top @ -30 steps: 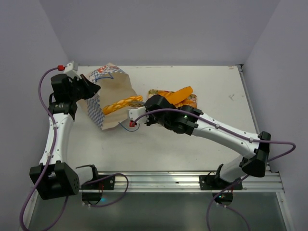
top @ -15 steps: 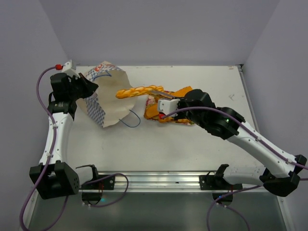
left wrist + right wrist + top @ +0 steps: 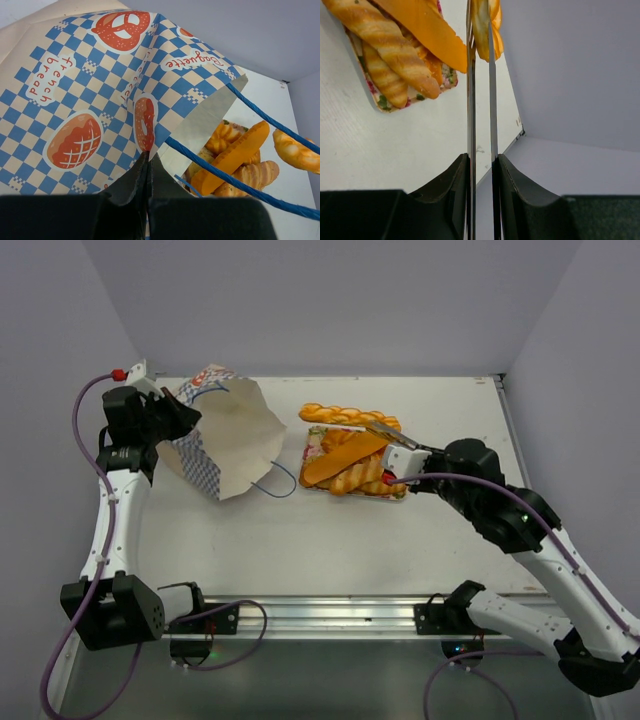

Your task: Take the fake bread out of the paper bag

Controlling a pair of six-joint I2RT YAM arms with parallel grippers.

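1. The left gripper (image 3: 181, 419) is fully closed, pinching the checkered side of the paper bag (image 3: 235, 440). The bag stands to the left of the floral tray (image 3: 314, 443).
2. The right gripper (image 3: 383, 428) is nearly closed, clamping one end of a braided loaf (image 3: 340, 414) just beyond the tray's far edge.
3. The other fake bread (image 3: 345, 468) lies piled on the tray.

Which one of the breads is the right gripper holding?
The long braided loaf beyond the tray's far edge: the right gripper pinches one end. The other breads lie on the tray, untouched.
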